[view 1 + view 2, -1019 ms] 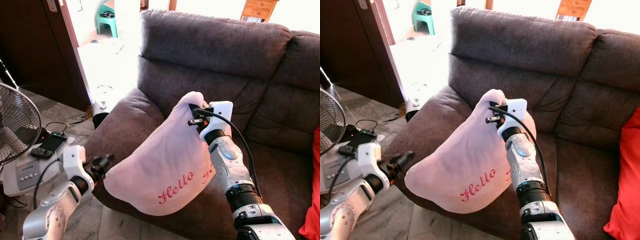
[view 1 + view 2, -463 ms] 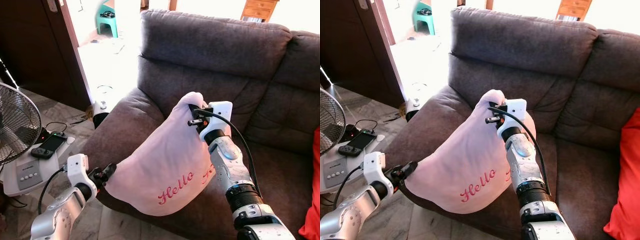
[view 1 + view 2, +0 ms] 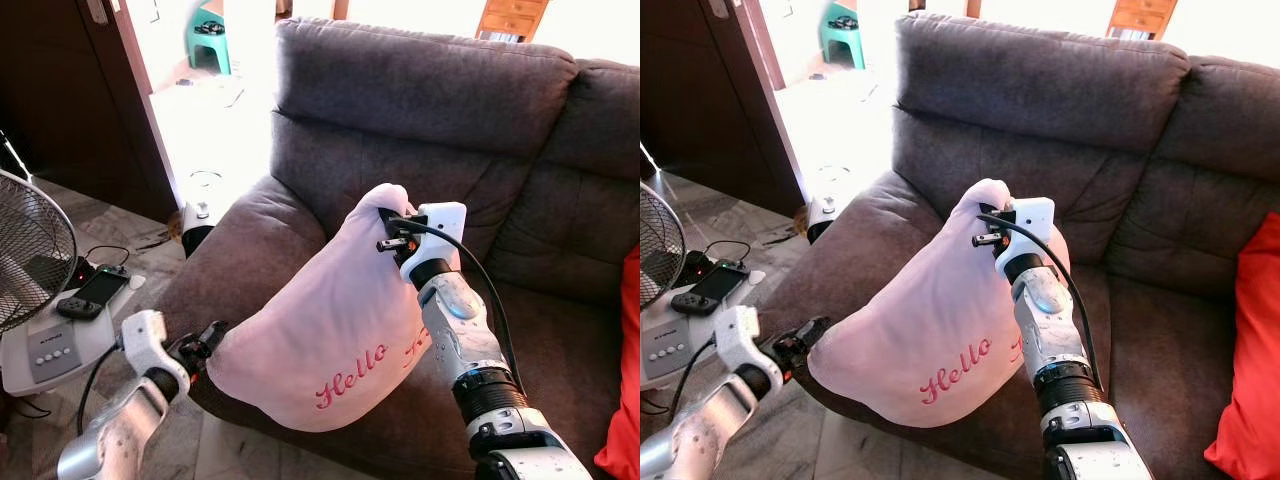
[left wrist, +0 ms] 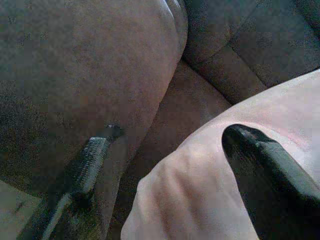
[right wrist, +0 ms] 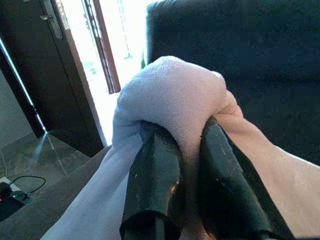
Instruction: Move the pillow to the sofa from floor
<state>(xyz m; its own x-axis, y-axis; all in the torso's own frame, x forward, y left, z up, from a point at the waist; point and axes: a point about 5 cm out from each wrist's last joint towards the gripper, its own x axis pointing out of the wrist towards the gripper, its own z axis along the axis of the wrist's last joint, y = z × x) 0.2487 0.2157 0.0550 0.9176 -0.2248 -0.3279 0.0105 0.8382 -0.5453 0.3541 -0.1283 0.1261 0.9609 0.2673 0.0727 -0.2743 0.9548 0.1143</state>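
A: Pillow (image 3: pixel 330 330)?
B: Pink, stitched "Hello"; lower edge on the sofa (image 3: pixel 420 110) seat front, beside the armrest, top corner lifted.

A: Right pincer (image 5: pixel 182 150)?
B: Fingers clamped on that top corner.

A: Left pincer (image 4: pixel 170 145)?
B: Fingers apart at the lower corner: one on the pillow, one against the armrest.

A: Other items?
B: Fan (image 3: pixel 30 250), on the floor.
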